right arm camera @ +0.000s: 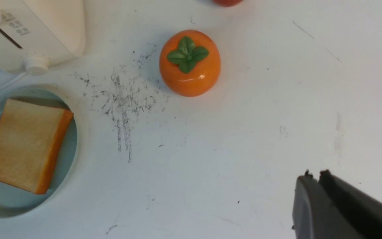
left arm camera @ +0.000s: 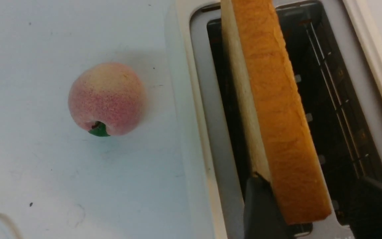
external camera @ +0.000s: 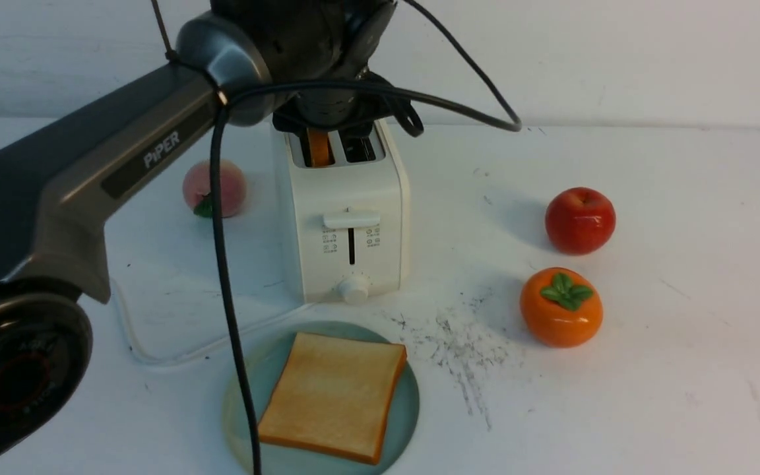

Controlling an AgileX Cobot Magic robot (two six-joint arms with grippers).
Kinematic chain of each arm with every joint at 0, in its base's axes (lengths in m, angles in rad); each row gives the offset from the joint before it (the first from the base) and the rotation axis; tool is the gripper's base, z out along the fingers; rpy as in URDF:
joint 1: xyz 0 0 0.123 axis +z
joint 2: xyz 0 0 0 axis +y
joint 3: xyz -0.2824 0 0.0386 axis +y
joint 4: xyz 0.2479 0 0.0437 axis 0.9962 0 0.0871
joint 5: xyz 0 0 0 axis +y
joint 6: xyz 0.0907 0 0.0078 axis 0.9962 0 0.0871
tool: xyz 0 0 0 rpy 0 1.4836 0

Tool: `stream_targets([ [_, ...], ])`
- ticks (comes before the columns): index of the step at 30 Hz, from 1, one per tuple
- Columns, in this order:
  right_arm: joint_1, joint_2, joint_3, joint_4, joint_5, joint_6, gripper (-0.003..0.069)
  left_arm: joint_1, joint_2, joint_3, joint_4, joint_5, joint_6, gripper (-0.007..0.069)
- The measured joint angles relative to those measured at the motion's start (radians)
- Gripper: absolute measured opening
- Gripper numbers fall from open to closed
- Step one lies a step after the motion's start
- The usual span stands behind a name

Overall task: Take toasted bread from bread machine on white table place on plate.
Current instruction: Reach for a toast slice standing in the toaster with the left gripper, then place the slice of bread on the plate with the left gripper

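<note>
The plate (external camera: pixel 405 409) holds one toasted bread (external camera: pixel 330 396), the bread machine (external camera: pixel 344 218) another.

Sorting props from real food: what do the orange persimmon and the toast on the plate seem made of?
The persimmon looks like glazed ceramic or hard plastic: glossy skin, sharp highlight, moulded green leaves. The toast on the plate looks like matte foam or similar replica: even tan face, uniformly orange crust, no crumbs, though real bread cannot be excluded.
</note>
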Motion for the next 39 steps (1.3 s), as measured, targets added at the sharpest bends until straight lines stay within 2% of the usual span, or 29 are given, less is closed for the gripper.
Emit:
stream_targets([
  [4, 0.000, 0.000, 0.000, 0.000, 0.000, 0.000, 0.0039, 0.000, 0.013, 0.000, 0.006, -0.013, 0.000, 0.0343],
  [6, 0.000, 0.000, 0.000, 0.000, 0.000, 0.000, 0.0043, 0.000, 0.020, 0.000, 0.012, -0.020, 0.000, 0.0314],
  [8, 0.000, 0.000, 0.000, 0.000, -0.001, 0.000, 0.0044, 0.000, 0.025, 0.000, 0.017, -0.023, 0.000, 0.0253],
  [10, 0.000, 0.000, 0.000, 0.000, -0.001, 0.000, 0.0046, 0.000, 0.025, 0.000, 0.029, -0.026, 0.000, 0.0141],
  [13, 0.000, 0.000, 0.000, 0.000, -0.002, 0.000, 0.0050, 0.000, 0.021, -0.001, 0.038, -0.028, 0.002, 0.0061],
  [17, 0.000, 0.000, 0.000, 0.000, -0.004, 0.000, 0.0054, 0.000, 0.005, -0.033, 0.032, -0.018, 0.003, 0.0059],
  [24, 0.000, 0.000, 0.001, 0.000, -0.005, 0.000, 0.0062, 0.000, -0.176, -0.199, -0.035, 0.097, 0.010, 0.0059],
  [26, 0.000, 0.000, 0.001, 0.000, -0.005, 0.000, 0.0065, 0.000, -0.245, -0.227, -0.076, 0.153, 0.047, 0.0059],
  [29, 0.000, 0.000, 0.003, 0.000, -0.005, 0.000, 0.0069, 0.000, -0.361, -0.221, -0.134, 0.194, 0.174, 0.0059],
  [33, 0.000, 0.000, 0.006, 0.000, -0.007, 0.000, 0.0071, 0.000, -0.518, -0.118, -0.232, 0.194, 0.267, 0.0059],
  [36, 0.000, 0.000, 0.019, -0.001, -0.008, 0.000, 0.0073, 0.000, -0.664, 0.069, -0.334, 0.194, 0.281, 0.0059],
  [38, 0.000, 0.000, 0.037, 0.000, -0.028, 0.000, 0.0076, 0.000, -0.774, 0.270, -0.399, 0.194, 0.284, 0.0059],
  [39, 0.000, 0.000, 0.038, 0.000, -0.030, 0.000, 0.0076, 0.000, -0.774, 0.289, -0.404, 0.194, 0.284, 0.0059],
])
